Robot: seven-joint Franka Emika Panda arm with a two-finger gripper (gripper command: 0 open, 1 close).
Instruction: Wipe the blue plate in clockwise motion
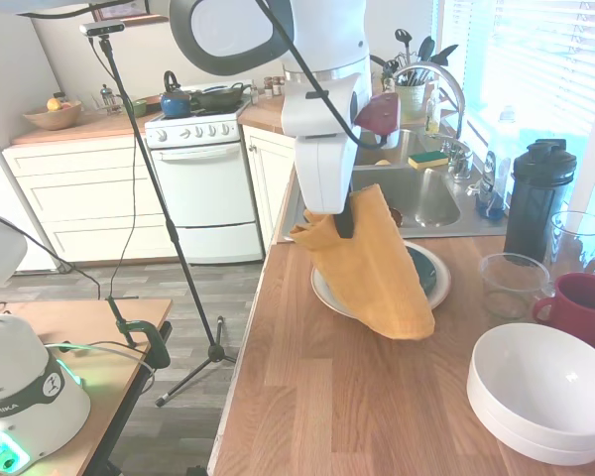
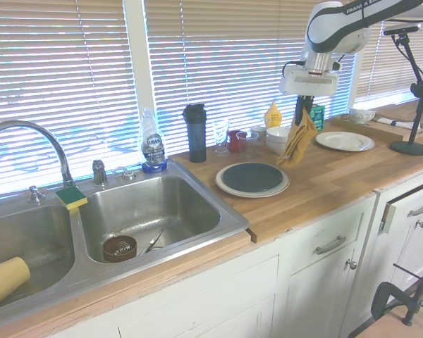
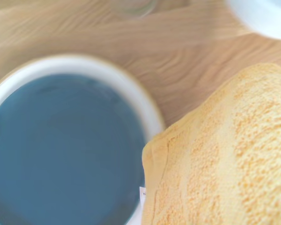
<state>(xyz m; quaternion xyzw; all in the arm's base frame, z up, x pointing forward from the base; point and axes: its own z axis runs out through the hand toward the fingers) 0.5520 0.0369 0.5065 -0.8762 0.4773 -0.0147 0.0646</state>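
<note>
Cloth (image 3: 225, 154): yellow towel, closest to the wrist camera, hanging from the gripper (image 1: 344, 220) above the desk (image 1: 377, 397), its lower end in front of the plates.
Gripper: closed on the cloth's upper edge, held up in the air.
Blue plate (image 2: 252, 177): stacked on a larger cream plate (image 2: 229, 189) on the desk, between the sink (image 2: 148, 211) and the white bowls (image 1: 545, 392); just beside the hanging cloth in the second exterior view.
Bowls: stacked at the desk's near right in the first exterior view.
Red mug (image 1: 583, 305): behind the bowls, next to a clear cup (image 1: 511, 283).
</note>
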